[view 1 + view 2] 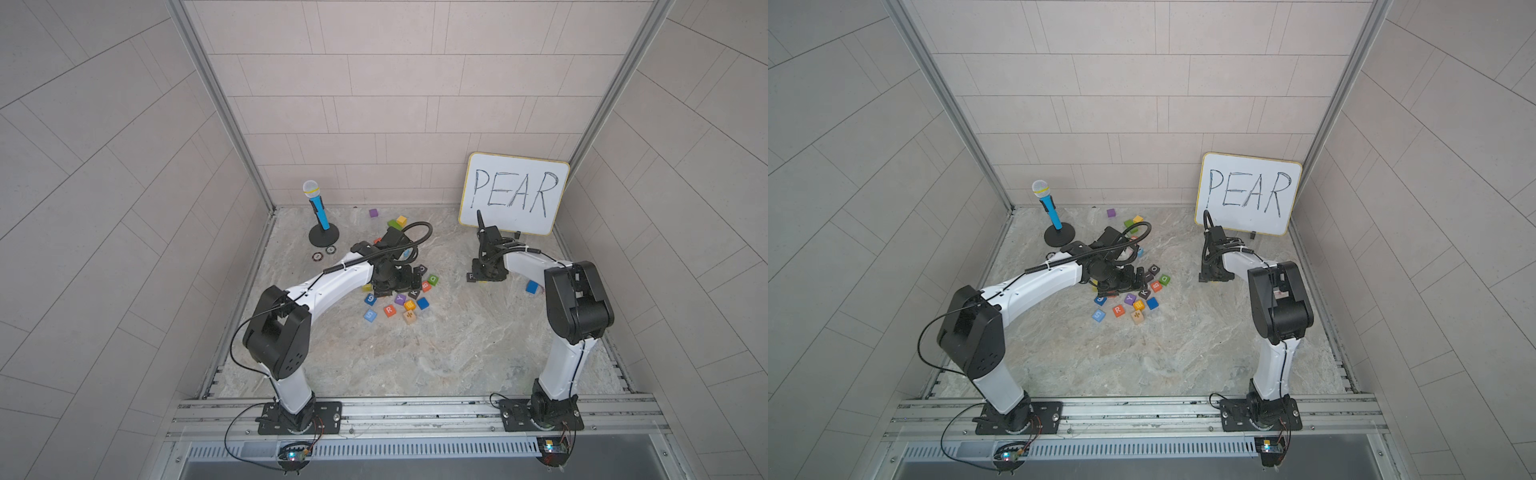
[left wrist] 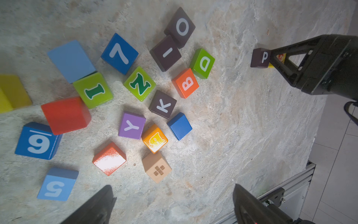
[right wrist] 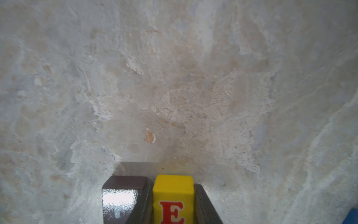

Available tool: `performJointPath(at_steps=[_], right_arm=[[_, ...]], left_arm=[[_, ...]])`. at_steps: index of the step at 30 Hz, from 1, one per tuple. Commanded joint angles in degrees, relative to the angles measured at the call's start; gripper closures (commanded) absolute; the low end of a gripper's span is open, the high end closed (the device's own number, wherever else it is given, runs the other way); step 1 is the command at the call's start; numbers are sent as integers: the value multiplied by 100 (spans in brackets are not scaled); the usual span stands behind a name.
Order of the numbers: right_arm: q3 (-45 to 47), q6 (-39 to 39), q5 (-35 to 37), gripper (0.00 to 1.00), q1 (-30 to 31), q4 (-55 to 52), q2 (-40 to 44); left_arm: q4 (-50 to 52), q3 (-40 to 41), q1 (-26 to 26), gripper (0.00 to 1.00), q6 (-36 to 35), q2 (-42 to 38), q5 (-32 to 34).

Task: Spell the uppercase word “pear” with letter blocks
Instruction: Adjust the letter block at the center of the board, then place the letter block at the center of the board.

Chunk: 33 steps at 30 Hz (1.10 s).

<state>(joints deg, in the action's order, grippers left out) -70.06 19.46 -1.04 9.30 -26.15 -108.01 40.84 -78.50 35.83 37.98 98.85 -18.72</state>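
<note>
Two of four letters: the black P block point(image 2: 260, 58) lies on the table point(image 1: 457, 353); the yellow E block point(image 3: 173, 186) is clamped in the right pincer point(image 3: 173, 191), one finger standing between the two cubes.
Right pincer: narrowed tight on the E, low over the table; whether the cube has touched down is unclear.
Left pincer point(image 2: 172, 187): spread wide, empty, hanging over the jumbled pile.
R block point(image 1: 389, 310): loose at the pile's edge, near the left pincer, well apart from the right one.
A block: not made out; a blue cube point(image 1: 532, 286) lies near the right pincer, its letter unreadable.
Left to do: by my reckoning, release the E beside the P, then fetch A and R.
Whiteboard point(image 1: 514, 193): reads PEAR, beyond the right pincer.
</note>
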Motion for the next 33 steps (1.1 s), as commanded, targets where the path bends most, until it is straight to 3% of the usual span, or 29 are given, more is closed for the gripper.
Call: performJointPath(at_steps=[1,11,33], right_arm=[[33,-126,32,84,-58,-95,-33],[345,-310,-430,83,-347,93,149],[410,-180,-327,78,-407,-26,197]], left_arm=[[47,-34,44,0,24,54,9],[23,-43,55,0,-13,-5,-18],[-41,17,105,0,77,-74,18]])
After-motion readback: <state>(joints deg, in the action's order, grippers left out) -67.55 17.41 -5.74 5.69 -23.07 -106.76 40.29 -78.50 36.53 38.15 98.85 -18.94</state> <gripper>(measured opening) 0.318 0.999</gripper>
